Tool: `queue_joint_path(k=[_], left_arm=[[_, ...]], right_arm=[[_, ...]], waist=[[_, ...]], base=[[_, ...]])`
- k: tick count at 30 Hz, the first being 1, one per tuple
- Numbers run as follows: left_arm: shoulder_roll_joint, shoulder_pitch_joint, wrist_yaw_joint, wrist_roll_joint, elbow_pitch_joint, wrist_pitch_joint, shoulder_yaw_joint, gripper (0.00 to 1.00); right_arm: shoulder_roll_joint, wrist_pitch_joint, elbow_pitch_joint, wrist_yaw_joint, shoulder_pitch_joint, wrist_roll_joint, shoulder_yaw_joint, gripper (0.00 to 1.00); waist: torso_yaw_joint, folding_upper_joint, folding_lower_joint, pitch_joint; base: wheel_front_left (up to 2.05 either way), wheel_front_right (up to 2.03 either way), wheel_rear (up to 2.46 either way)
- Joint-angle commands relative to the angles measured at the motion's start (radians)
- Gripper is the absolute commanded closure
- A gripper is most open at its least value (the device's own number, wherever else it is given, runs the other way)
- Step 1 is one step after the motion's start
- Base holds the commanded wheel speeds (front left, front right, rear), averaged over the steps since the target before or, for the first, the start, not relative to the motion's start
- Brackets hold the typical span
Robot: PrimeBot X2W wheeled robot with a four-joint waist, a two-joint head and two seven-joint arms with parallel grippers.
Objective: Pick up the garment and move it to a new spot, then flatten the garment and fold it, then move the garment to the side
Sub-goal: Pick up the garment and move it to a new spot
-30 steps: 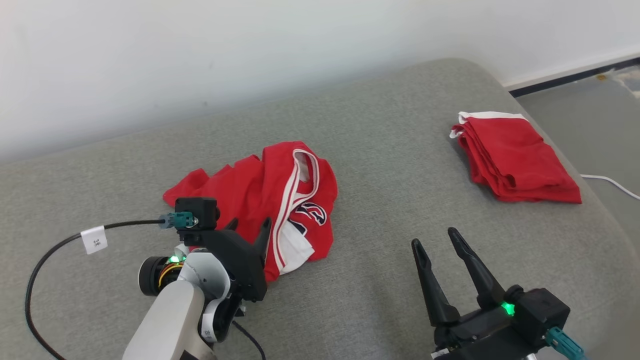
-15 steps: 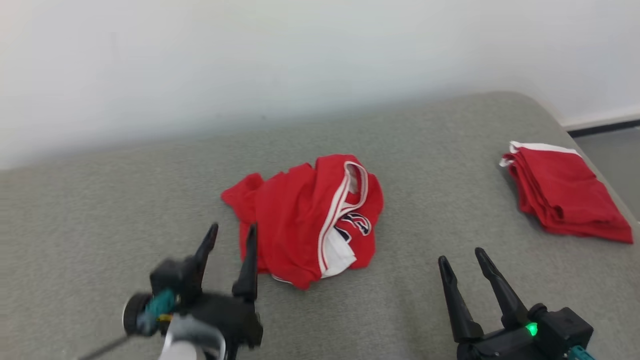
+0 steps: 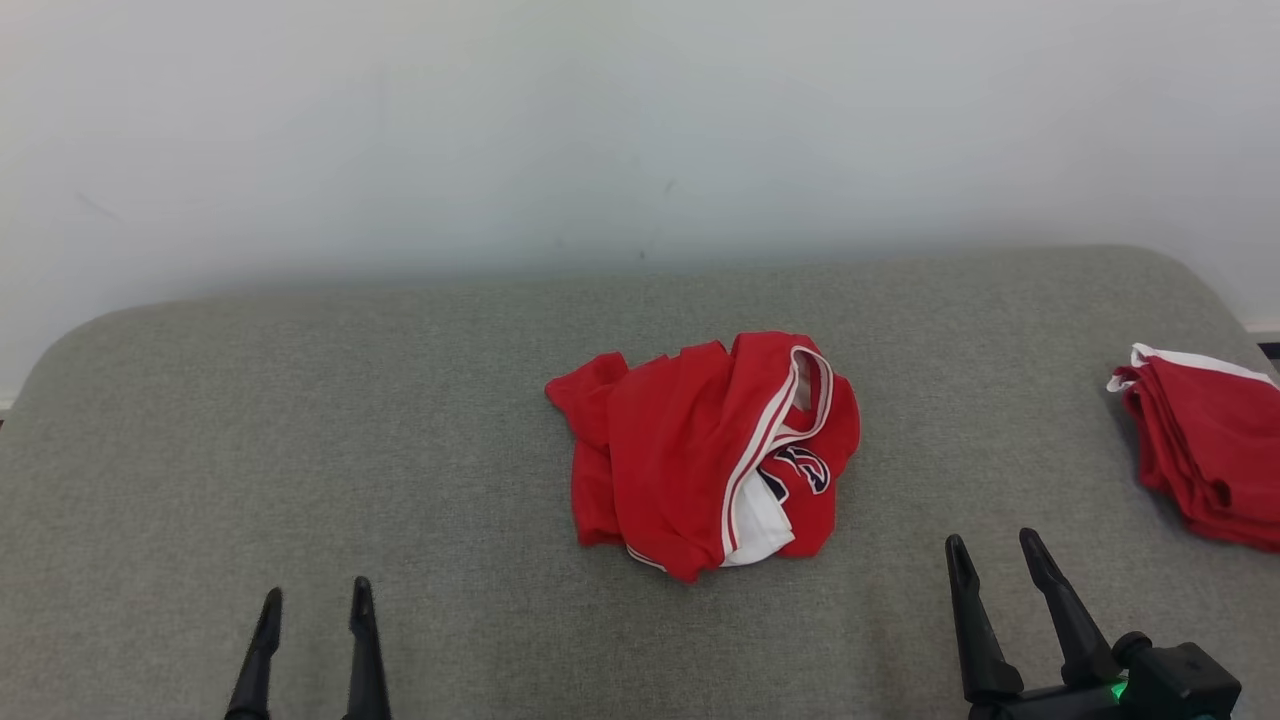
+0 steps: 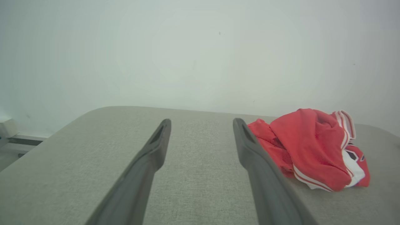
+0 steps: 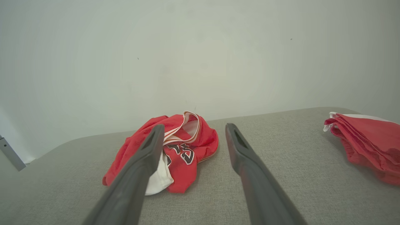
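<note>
Garment: red with white trim, crumpled, lying at the centre of the grey surface, unheld. Left gripper and right gripper: both released, empty, apart from it. Folded red stack at the right edge.

Red garment with white trim and dark navy lettering, grey fabric surface, red folded stack edged white, dark fingers.

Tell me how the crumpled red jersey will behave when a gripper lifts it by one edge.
The crumpled red jersey lies in soft folds, so it would probably hang limp and unfold. Its thin cloth looks light. Pushed on the grey cushion, it would likely bunch.
</note>
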Motion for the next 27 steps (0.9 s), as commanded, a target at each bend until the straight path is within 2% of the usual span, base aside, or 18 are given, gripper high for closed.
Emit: queue_joint_path(k=[1, 6, 13, 23, 27], left_arm=[[-0.013, 0.044, -0.008, 0.022, -0.032, -0.002, 0.04, 0.0], [-0.035, 0.1, -0.041, 0.05, -0.074, -0.003, 0.119, 0.0], [-0.06, 0.143, -0.131, 0.098, -0.051, -0.003, 0.203, 0.0], [-0.086, 0.156, -0.19, 0.132, 0.019, -0.003, 0.262, 0.0], [-0.09, 0.148, -0.198, 0.147, 0.031, -0.003, 0.267, 0.0]], right_arm=[[0.005, 0.0, 0.009, -0.002, 0.014, -0.01, -0.015, 0.0], [0.01, 0.0, 0.026, -0.002, 0.036, -0.018, -0.041, 0.0], [0.015, 0.0, 0.044, -0.002, 0.071, -0.036, -0.066, 0.0], [0.026, 0.0, 0.062, -0.002, 0.079, -0.043, -0.076, 0.0], [0.027, 0.0, 0.066, -0.002, 0.071, -0.041, -0.075, 0.0]], waist=[[0.027, 0.0, 0.0, -0.008], [0.038, 0.0, 0.0, -0.013], [0.037, 0.0, 0.0, -0.027], [0.02, 0.0, 0.0, -0.036], [0.017, 0.0, 0.0, -0.034]], base=[[0.0, 0.0, 0.0], [0.0, 0.0, 0.0], [0.0, 0.0, 0.0], [0.0, 0.0, 0.0], [0.0, 0.0, 0.0]])
